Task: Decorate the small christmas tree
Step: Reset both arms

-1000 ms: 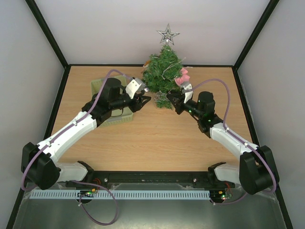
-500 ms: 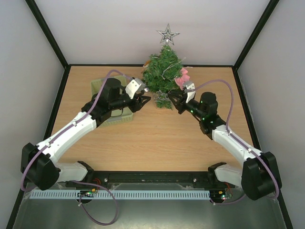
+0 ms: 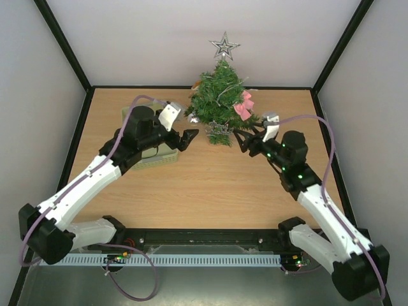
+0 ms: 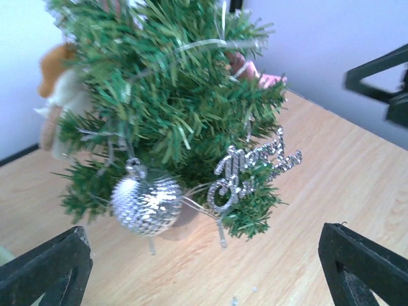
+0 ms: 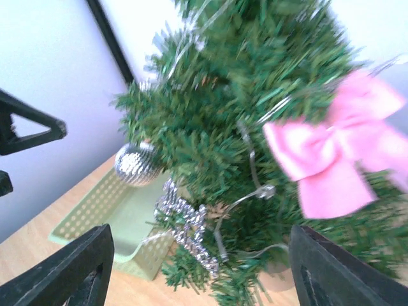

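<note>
The small christmas tree [image 3: 217, 95] stands at the table's back middle, topped by a silver star [image 3: 224, 46]. A pink bow [image 3: 243, 105], a silver sequin ball [image 4: 146, 204] and a silver glitter "Merry Christmas" sign [image 4: 252, 169] hang on its low branches. My left gripper [image 3: 189, 139] sits just left of the tree's foot, open and empty, a little short of the ball. My right gripper [image 3: 245, 137] is just right of the foot, open and empty too. The right wrist view shows the bow [image 5: 338, 153], the sign [image 5: 188, 233] and the ball [image 5: 137, 164] ahead of the open right gripper [image 5: 197, 280].
A pale green perforated basket [image 3: 132, 113] lies left of the tree, partly under my left arm, and its wall shows in the right wrist view [image 5: 108, 210]. A brown and white soft ornament [image 4: 54, 95] hangs on the tree's left side. Black-edged walls close the table's back and sides.
Both grippers have opened wide and drawn back a little from the tree. The right arm has swung out to the right. The silver sign now hangs free on the low branches.
</note>
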### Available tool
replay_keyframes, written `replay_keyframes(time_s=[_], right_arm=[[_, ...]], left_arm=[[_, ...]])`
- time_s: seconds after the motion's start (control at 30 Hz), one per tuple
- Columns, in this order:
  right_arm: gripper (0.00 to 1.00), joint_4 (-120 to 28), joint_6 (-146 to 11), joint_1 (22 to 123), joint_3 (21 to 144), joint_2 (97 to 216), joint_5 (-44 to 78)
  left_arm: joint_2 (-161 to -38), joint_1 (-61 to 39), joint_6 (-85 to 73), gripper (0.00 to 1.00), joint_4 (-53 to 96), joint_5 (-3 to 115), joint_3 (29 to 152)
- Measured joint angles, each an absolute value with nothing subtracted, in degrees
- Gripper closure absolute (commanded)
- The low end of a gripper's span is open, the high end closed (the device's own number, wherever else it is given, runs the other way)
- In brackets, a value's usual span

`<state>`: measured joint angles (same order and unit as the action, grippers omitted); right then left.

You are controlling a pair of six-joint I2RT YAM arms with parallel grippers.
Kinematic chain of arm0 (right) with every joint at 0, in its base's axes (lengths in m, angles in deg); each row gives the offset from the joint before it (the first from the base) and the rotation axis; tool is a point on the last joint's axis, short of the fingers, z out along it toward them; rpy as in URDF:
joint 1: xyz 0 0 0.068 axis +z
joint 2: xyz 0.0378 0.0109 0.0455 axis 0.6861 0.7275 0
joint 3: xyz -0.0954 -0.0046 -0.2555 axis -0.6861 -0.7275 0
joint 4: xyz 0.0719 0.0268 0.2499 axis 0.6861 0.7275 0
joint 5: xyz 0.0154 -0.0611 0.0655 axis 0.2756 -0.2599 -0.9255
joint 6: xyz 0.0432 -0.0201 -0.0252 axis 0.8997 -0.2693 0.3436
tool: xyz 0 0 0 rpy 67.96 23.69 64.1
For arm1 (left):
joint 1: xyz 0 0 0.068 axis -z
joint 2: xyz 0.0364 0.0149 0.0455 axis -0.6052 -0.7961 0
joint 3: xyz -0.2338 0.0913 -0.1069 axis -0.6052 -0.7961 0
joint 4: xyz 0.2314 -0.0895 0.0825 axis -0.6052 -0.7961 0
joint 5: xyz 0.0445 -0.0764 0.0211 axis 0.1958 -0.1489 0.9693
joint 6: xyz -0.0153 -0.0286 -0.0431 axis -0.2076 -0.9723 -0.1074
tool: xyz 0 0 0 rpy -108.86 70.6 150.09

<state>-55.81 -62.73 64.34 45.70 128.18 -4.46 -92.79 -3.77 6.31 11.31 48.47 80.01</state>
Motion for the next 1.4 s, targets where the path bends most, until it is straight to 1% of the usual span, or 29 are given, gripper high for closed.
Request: replay_keyframes(time_s=[0.03,0.07,0.33,0.47,0.63,0.83,1.17,1.4], right_arm=[[0.05,-54.17,-61.77,64.34,45.92,125.95,-3.11],[0.01,-52.12,-60.96,64.34,46.38,123.68,-1.21],[0.02,-39.92,-57.26,64.34,50.18,110.74,8.1],[0.02,-34.98,-52.72,64.34,51.23,104.88,13.66],[0.02,-28.32,-46.44,64.32,55.15,101.39,21.13],[0.02,-22.83,-42.33,64.32,55.87,97.82,27.32],[0.02,-18.61,-39.86,64.32,51.58,97.15,28.08],[0.02,-18.31,-39.25,64.32,51.1,97.17,27.6]], left_arm=[[-91.91,-3.77,6.26,0.01,10.79,49.28,80.01],[-91.04,-3.77,6.04,0.01,10.46,50.2,80.03],[-82.8,-3.77,1.85,0.01,5.39,56.5,82.04],[-79.54,-3.77,-0.69,0.01,2.46,58.53,82.83],[-73.73,-3.77,-4.27,0.01,0.34,59.84,82.17],[-65.49,-3.77,-7.84,0.01,0.89,61.59,76.25],[-63.96,-3.77,-10.39,0.01,0.84,62.7,71.22],[-63.3,-3.77,-10.79,0.01,1.24,63.05,70.76]])
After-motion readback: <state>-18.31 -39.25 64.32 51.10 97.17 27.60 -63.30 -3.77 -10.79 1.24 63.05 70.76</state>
